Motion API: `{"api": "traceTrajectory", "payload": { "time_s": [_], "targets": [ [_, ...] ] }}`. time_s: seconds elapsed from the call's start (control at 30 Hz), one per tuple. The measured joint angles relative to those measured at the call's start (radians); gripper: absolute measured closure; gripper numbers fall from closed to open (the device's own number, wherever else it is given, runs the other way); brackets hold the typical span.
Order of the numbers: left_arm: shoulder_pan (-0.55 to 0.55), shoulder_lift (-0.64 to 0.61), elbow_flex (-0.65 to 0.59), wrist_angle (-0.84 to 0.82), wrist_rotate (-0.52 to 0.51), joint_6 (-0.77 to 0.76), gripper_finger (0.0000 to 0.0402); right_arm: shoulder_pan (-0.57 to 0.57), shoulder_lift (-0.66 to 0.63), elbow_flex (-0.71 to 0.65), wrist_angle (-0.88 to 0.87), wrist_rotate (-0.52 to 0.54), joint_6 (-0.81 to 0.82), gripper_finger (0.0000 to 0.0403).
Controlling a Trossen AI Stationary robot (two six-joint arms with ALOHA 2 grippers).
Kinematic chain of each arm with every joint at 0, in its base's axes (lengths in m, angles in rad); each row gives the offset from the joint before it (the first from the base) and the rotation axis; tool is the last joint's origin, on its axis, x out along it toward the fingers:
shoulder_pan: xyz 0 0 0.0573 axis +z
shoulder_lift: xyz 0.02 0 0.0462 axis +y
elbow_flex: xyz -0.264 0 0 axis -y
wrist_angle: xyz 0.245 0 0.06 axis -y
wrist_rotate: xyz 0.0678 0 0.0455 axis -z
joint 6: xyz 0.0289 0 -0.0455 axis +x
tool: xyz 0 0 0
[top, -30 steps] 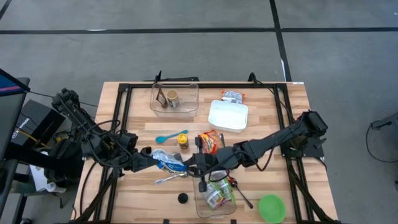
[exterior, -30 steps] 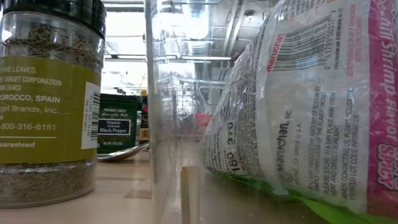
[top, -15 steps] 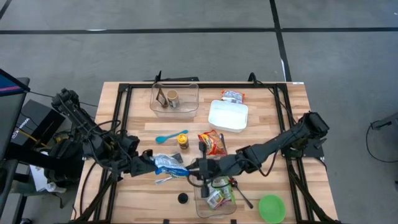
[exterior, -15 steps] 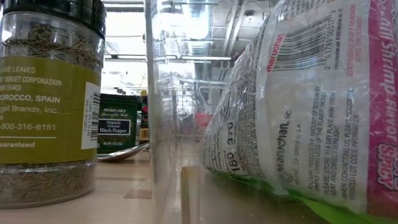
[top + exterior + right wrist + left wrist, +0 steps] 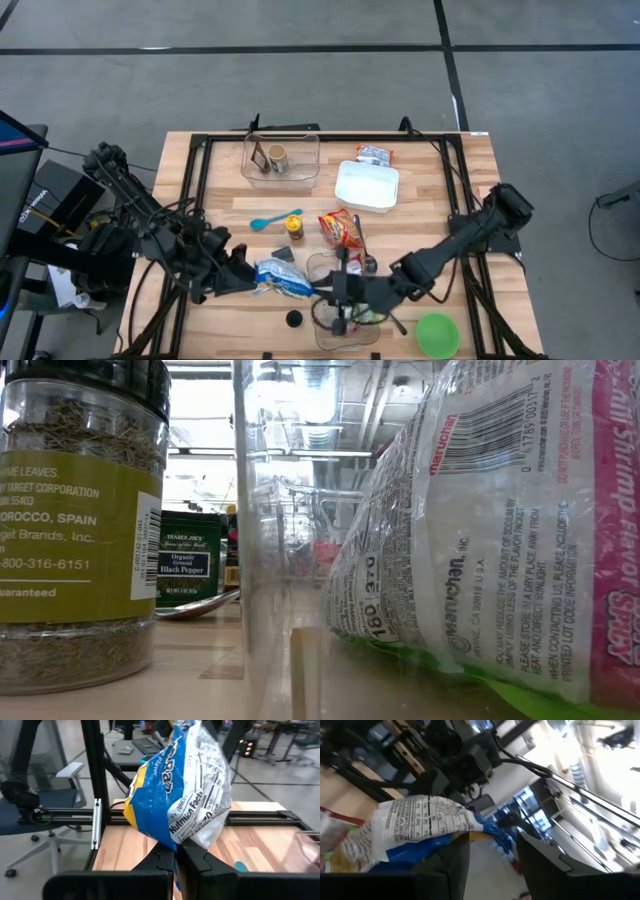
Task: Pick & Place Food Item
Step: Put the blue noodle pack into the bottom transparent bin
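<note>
A blue and white chip bag point(image 5: 283, 280) hangs between my two grippers above the table's near middle. My right gripper point(image 5: 320, 291) point(image 5: 177, 847) is shut on the bag's right end. At the bag's left end, my left gripper point(image 5: 250, 279) point(image 5: 492, 840) is open, with nothing in the gap between its fingers. In the left wrist view the bag point(image 5: 415, 827) lies beside one finger point(image 5: 452, 862). I cannot tell whether they touch. My right gripper pinches an end of the bag point(image 5: 173, 841) between its two shut fingers, coming roughly level from the table's right. The rest of the bag point(image 5: 180, 785) stands out beyond the fingertips, crumpled, and looks clear of the wooden top.
A clear bin point(image 5: 345, 322) with ramen packs sits at the near edge under my right arm, beside a green lid point(image 5: 437, 335) and a black cap point(image 5: 293, 319). Farther back are a ramen packet point(image 5: 340, 229), spice jar point(image 5: 293, 226), blue spoon point(image 5: 270, 220), white box point(image 5: 366, 186) and clear container point(image 5: 281, 158).
My right gripper has gone toward the table's near edge and a little to the right, still shut on the bag. The bag has gone with it toward the near edge. My left wrist has turned while its arm moved down and a little sideways.
</note>
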Motion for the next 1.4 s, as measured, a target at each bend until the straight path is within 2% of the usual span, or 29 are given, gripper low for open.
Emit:
{"api": "traceTrajectory", "payload": {
  "time_s": [0.37,0.6,0.8,0.9,1.17,1.4],
  "targets": [
    [0.0,0.0,0.0,-0.019,0.164,-0.026,0.0249,0.088,-0.07,0.0,-0.011,0.199,0.037,0.0403],
    [0.002,0.0,0.0,-0.112,0.142,-0.023,0.0254,0.095,-0.158,0.001,-0.041,0.211,0.105,0.0403],
    [0.004,0.0,0.0,-0.145,0.091,-0.022,0.0255,0.087,-0.261,0.002,-0.234,0.205,0.377,0.0403],
    [0.004,0.0,0.0,-0.166,0.064,-0.022,0.0257,0.078,-0.31,0.002,-0.363,0.134,0.549,0.0403],
    [0.004,0.0,0.0,-0.164,-0.016,0.059,0.0257,-0.008,-0.386,0.002,-0.671,-0.184,0.996,0.0403],
    [0.005,0.0,0.0,-0.163,-0.1,0.087,0.0257,-0.127,-0.389,0.002,-0.85,-0.426,1.198,0.0403]
  ]
}}
